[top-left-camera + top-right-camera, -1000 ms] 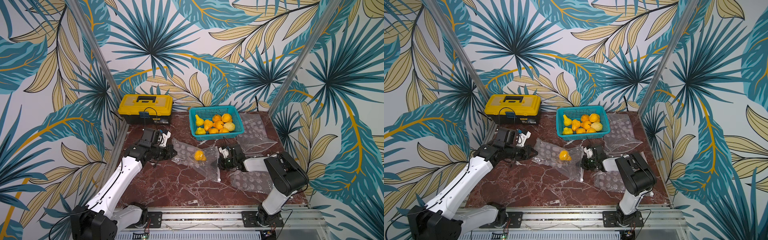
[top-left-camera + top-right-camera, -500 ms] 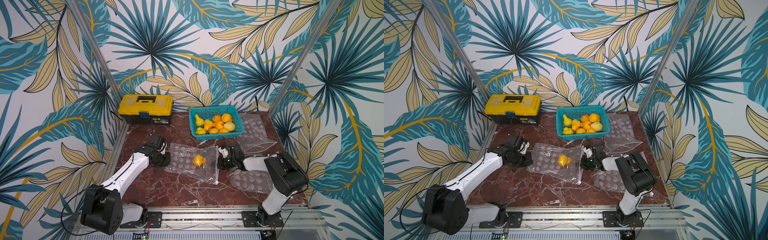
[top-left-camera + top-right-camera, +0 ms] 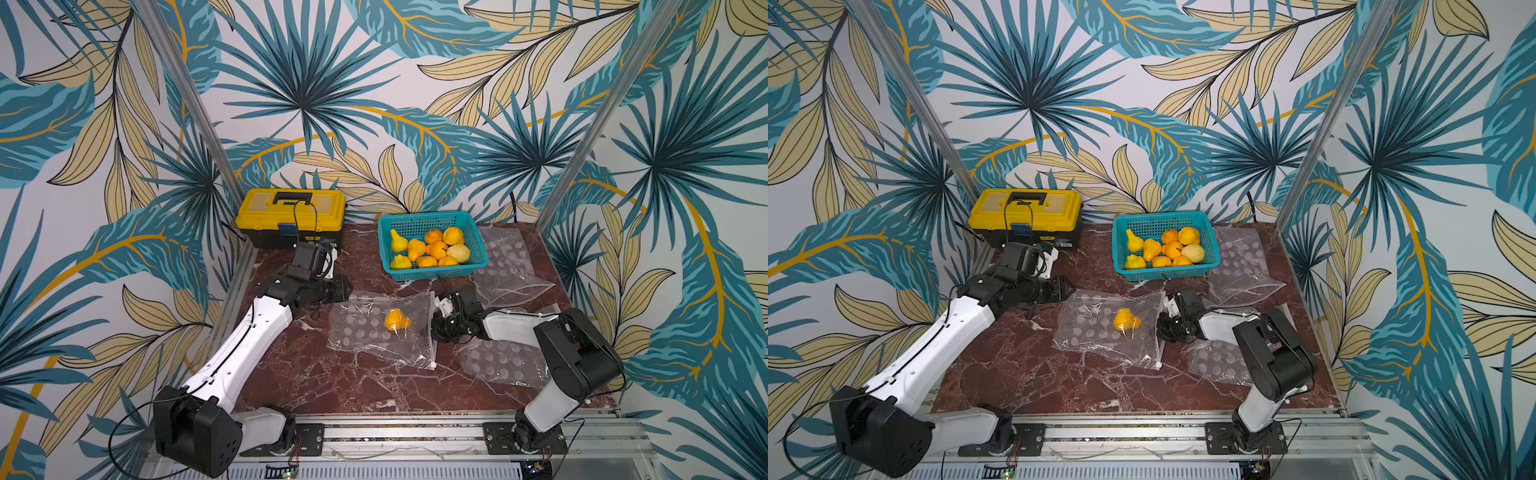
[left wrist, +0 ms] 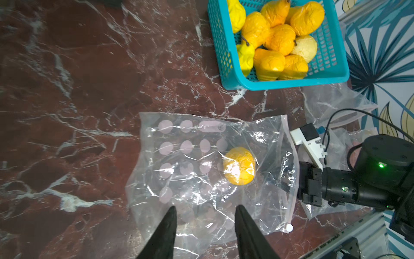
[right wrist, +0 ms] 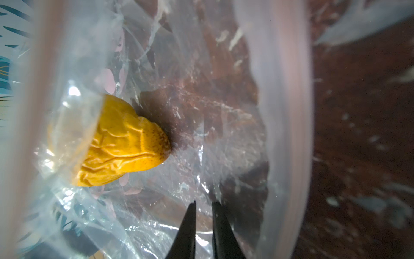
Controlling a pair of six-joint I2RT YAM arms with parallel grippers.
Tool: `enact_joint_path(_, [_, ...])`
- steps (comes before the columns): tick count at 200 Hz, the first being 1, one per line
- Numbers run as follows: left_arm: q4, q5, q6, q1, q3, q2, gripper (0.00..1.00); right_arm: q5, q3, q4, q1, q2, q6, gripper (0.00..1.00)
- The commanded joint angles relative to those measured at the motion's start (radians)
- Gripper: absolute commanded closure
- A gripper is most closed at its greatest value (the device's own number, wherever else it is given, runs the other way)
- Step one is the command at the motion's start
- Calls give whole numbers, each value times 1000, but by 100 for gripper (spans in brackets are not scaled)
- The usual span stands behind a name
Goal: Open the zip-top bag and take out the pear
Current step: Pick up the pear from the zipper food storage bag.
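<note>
The bag (image 3: 365,332) lies flat about the middle of the worktop (image 3: 324,386) in both top views. The pear (image 3: 397,322) is inside it, nearer to the end that faces the right arm. You see the left tool (image 3: 344,289) just beside the far left corner of the bag. The right tool (image 3: 432,330) is at the zip edge, on the pear's side. Behind the bag stands a basket (image 3: 434,272) full of yellow and orange fruit, and a toolbox (image 3: 291,203) sits in the far left corner. One empty bag (image 3: 507,266) lies beside the basket, and a second lies under the right arm.

In the left wrist view, the left tool (image 4: 206,207) has its fingers (image 4: 165,231) clearly apart with nothing between them, so it is open. Their tips appear over the lower part of the bag (image 4: 186,157). The pear (image 4: 239,166) is under the film close to the zip edge, and a small white slider (image 4: 289,228) sits at one end of that edge.

In the right wrist view, you look into the bag (image 5: 201,125). The two zip strips stand apart, so the mouth seems open here. The pear (image 5: 121,143) shows a wrinkled skin, partly under a fold of film. The fingertips of the right tool (image 5: 204,204) are almost together, with only a thin gap. You cannot tell if film is pinched there.
</note>
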Motion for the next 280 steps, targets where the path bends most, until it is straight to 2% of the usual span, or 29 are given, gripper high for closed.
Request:
enact_joint_path(1, [63, -12, -32, -39, -31, 46, 57, 38, 29, -78, 16, -18, -25, 82])
enact_joint_path(44, [284, -20, -76, -45, -199, 56, 57, 112, 88, -141, 48, -8, -58, 82])
enact_joint_path(179, [414, 75, -78, -53, -313, 266, 64, 233, 139, -285, 100, -145, -123, 79])
enact_joint_path(210, [417, 119, -58, -69, -313, 356, 69, 278, 129, -238, 104, -172, -182, 75])
enact_joint_path(247, [465, 144, -66, -82, -333, 400, 72, 290, 97, -131, 105, -185, -284, 73])
enact_joint_path(280, [466, 124, -57, -103, -356, 403, 74, 281, 58, -34, 105, -193, -354, 70])
